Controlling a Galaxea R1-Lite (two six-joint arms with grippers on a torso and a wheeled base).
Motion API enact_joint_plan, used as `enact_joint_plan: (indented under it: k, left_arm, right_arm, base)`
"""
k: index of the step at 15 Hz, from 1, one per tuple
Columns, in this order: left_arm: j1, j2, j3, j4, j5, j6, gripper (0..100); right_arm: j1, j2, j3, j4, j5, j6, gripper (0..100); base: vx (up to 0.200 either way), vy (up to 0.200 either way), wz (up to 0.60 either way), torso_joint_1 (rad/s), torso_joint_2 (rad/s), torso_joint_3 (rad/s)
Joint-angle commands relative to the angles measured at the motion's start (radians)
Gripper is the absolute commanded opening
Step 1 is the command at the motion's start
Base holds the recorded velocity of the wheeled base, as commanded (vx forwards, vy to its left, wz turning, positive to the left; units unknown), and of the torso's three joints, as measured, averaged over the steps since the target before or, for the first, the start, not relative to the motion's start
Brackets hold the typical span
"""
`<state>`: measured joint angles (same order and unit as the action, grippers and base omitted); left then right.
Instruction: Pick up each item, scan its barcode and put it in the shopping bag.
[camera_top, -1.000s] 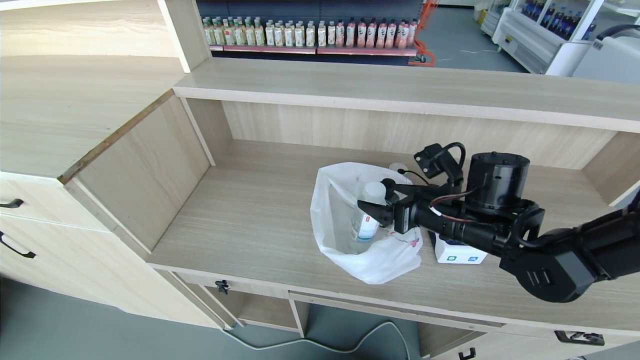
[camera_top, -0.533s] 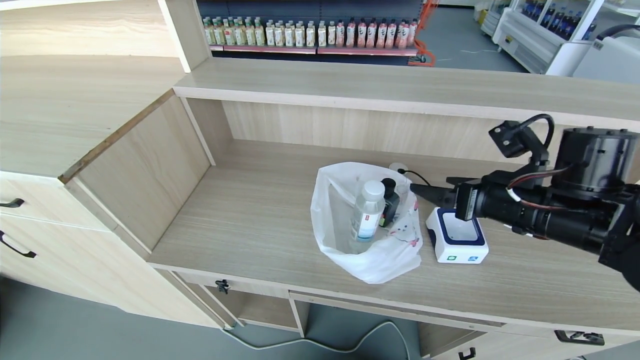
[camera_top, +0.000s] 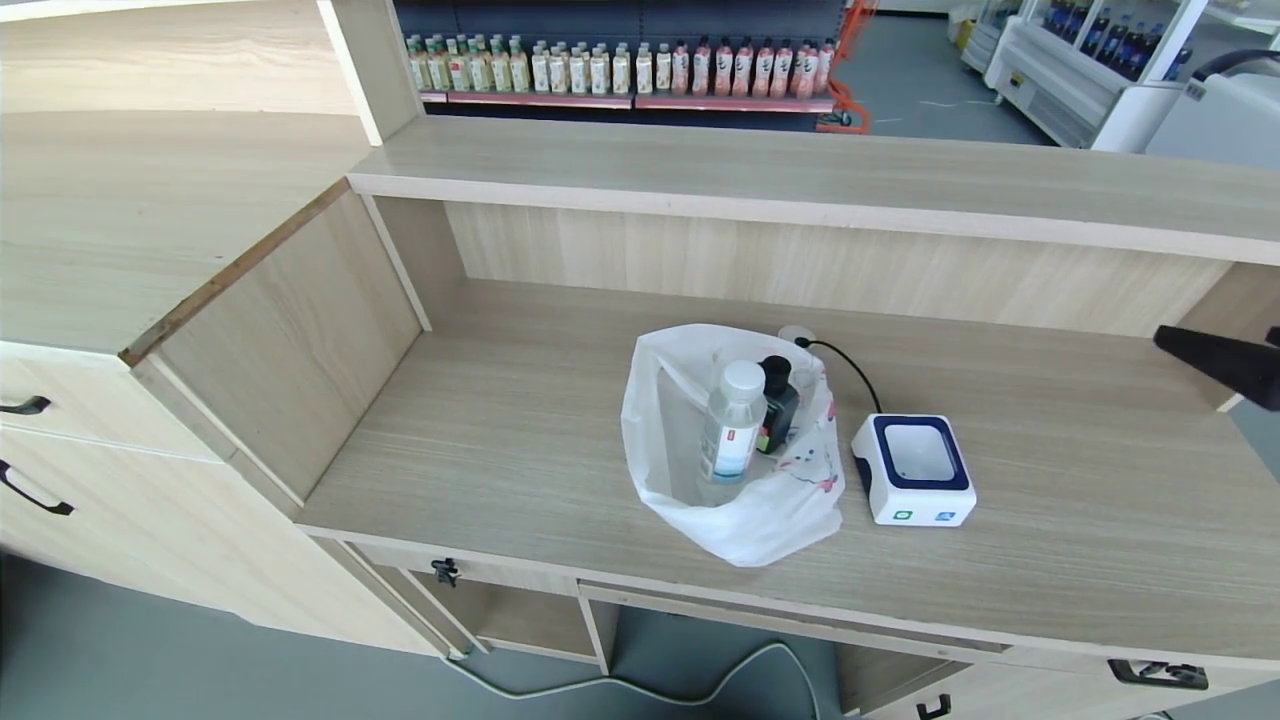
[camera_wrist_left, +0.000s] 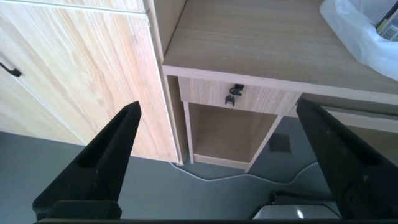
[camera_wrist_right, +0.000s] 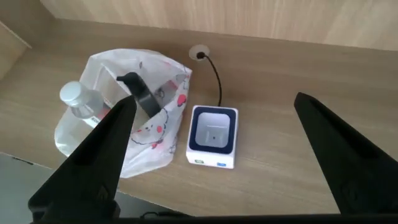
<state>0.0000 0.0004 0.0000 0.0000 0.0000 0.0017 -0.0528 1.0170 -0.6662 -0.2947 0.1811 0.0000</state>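
Both jaws gape wide, empty. Mid-frame, clear bottle (camera_top: 733, 425) and dark bottle (camera_top: 778, 400) stand in the slack shopping bag (camera_top: 745, 530); slumping could topple them.

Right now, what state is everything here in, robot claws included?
White plastic shopping bag: open, standing.
Clear white-capped bottle: upright inside bag, capped.
Dark black-capped bottle: inside bag, capped.
White-and-blue barcode scanner: window facing up.
Left gripper: open, empty.
Right gripper: open, empty.

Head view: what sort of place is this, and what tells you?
Probably a shop checkout: a barcode scanner beside a filled shopping bag on the counter, with shelves of bottled drinks behind.
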Motion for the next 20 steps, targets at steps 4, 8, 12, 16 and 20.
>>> enact_joint_plan:
  k: [4, 8, 12, 16, 20]
  left_arm:
    - [0.000, 0.000, 0.000, 0.000, 0.000, 0.000, 100]
    - [0.000, 0.000, 0.000, 0.000, 0.000, 0.000, 100]
    - [0.000, 0.000, 0.000, 0.000, 0.000, 0.000, 100]
    - [0.000, 0.000, 0.000, 0.000, 0.000, 0.000, 100]
    - [0.000, 0.000, 0.000, 0.000, 0.000, 0.000, 100]
  right_arm:
    - [-0.110, -0.637, 0.424, 0.152, -0.193, -0.078, 100]
    - [-0.042, -0.870, 0.629, 0.163, -0.284, -0.080, 100]
    - [0.024, -0.966, 0.666, 0.227, -0.265, -0.018, 100]
    - [0.042, -1.017, 0.666, 0.279, -0.183, -0.044, 100]
    - [0.042, -1.017, 0.666, 0.281, -0.184, -0.017, 100]
  base:
    - [0.000, 0.000, 0.00, 0.000, 0.00, 0.000]
    - [0.000, 0.000, 0.00, 0.000, 0.00, 0.000]
    - [0.000, 0.000, 0.00, 0.000, 0.00, 0.000]
    - [0.000, 0.000, 0.00, 0.000, 0.00, 0.000]
    - [0.000, 0.000, 0.00, 0.000, 0.00, 0.000]
